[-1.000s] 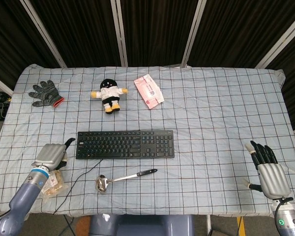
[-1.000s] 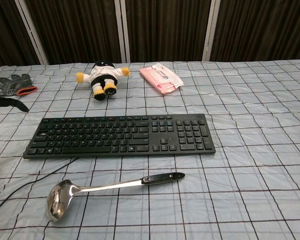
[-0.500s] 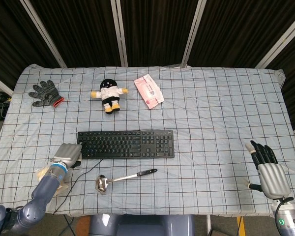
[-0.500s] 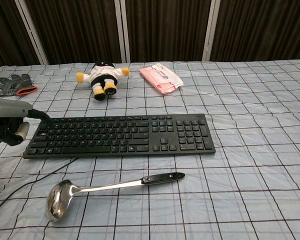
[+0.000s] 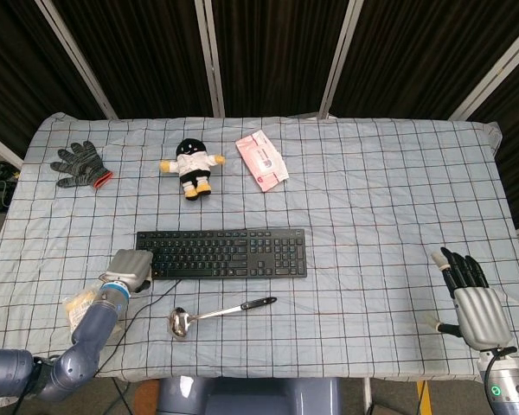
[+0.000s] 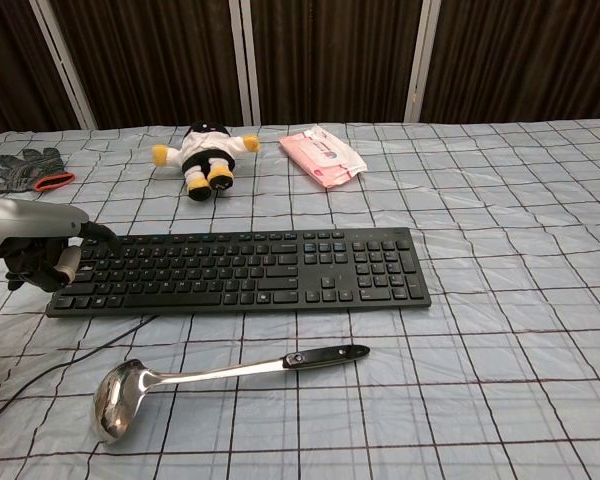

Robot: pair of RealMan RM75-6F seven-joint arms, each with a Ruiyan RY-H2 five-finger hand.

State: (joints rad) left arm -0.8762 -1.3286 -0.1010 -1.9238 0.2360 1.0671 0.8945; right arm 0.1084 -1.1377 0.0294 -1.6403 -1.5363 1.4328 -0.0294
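Observation:
A black keyboard (image 5: 225, 252) (image 6: 245, 270) lies across the middle of the checked tablecloth. My left hand (image 5: 130, 270) (image 6: 35, 245) sits at the keyboard's left end, fingers curled in with nothing visibly in them and one finger reaching over the far corner keys. I cannot tell whether it touches the keyboard. My right hand (image 5: 476, 303) hovers at the table's front right edge, fingers spread and empty; it appears only in the head view. A steel ladle (image 5: 216, 313) (image 6: 210, 380) with a black handle lies in front of the keyboard.
A plush toy (image 5: 191, 167) (image 6: 202, 155) and a pink tissue pack (image 5: 261, 160) (image 6: 323, 155) lie at the back. A grey glove (image 5: 80, 164) (image 6: 25, 168) is at the back left. A snack packet (image 5: 76, 304) lies by my left forearm. The keyboard cable (image 6: 50, 375) trails front left.
My left hand has moved right, from over the snack packet at the front left up to the keyboard's left end. The right hand has stayed still.

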